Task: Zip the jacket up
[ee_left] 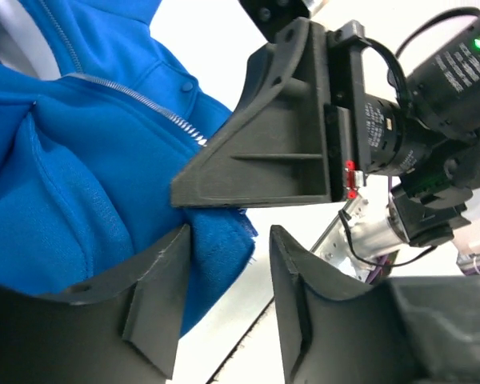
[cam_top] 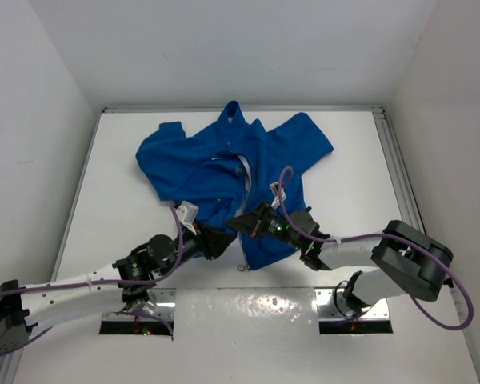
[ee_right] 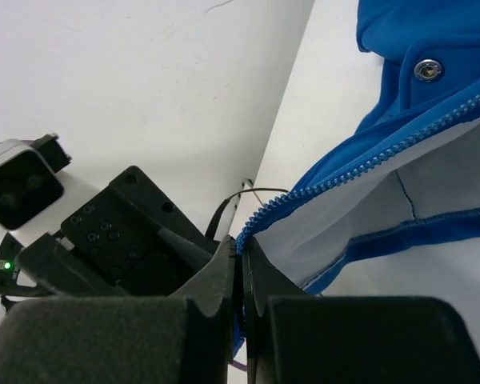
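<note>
White table [cam_top: 112, 176], walled: blue jacket [cam_top: 216, 160] lies mid-table, unzipped; right gripper [ee_right: 242, 256] pinches zipper [ee_right: 368, 156] bottom end, left gripper [ee_left: 228, 240] spread just beside; step likely mating zipper ends, left closing on same corner.

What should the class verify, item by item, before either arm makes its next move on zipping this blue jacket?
1. Right end effector shut on the lower end of the zipper: ok.
2. Left end effector free to regrasp: ok, jaws apart, hem not gripped.
3. Jacket lying flat: not ok, rumpled.
4. Zipper sides joined: not ok, pale lining shows.
5. Zipper pull located: cannot tell.
</note>
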You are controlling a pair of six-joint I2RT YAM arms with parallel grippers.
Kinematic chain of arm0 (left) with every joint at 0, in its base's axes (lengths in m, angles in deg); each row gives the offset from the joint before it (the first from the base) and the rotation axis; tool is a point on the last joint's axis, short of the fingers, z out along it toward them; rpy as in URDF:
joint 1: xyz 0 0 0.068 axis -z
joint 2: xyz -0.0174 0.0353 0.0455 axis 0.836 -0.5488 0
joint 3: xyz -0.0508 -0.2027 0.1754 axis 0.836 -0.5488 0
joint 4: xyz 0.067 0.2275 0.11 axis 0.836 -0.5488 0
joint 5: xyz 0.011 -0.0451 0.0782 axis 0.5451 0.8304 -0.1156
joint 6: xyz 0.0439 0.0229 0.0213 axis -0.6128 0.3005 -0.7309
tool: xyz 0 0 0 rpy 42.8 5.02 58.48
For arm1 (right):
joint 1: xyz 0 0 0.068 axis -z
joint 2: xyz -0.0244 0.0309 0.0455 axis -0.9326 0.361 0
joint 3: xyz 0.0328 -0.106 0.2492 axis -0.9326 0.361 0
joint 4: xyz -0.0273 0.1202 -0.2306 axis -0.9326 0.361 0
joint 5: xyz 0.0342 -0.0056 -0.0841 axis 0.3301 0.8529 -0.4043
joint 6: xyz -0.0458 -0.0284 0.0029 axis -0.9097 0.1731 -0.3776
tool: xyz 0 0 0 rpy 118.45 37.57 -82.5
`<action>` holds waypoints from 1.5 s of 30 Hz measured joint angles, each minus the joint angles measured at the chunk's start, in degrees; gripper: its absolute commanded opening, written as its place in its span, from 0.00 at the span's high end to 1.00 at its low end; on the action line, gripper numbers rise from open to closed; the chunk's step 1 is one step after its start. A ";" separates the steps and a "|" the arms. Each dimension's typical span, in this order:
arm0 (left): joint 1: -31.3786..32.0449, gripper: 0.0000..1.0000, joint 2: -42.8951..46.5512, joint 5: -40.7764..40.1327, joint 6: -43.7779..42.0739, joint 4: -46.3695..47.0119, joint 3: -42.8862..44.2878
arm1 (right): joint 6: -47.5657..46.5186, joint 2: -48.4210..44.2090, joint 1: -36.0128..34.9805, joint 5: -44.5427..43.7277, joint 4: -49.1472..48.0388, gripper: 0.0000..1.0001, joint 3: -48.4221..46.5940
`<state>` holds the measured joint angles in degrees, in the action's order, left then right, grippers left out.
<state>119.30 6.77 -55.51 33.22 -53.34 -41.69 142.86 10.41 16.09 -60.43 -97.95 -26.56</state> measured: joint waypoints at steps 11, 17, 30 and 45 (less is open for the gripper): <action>0.00 0.97 -1.05 -2.10 0.50 0.28 0.00 | -0.13 -1.09 0.04 0.22 -0.28 1.00 0.52; 0.00 1.00 -1.66 -1.20 0.37 0.28 0.00 | -1.09 -2.34 0.98 2.16 3.34 1.00 0.33; -0.02 1.00 -3.41 0.13 -1.40 0.31 0.00 | -10.27 -4.68 2.78 10.71 20.76 1.00 -6.71; -0.02 1.00 -3.39 -1.97 -1.75 1.84 0.50 | -19.71 -6.58 5.95 16.20 38.14 0.54 -15.56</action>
<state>119.28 3.38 -57.47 31.47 -51.51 -41.19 123.15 3.83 22.03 -44.23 -59.81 -42.13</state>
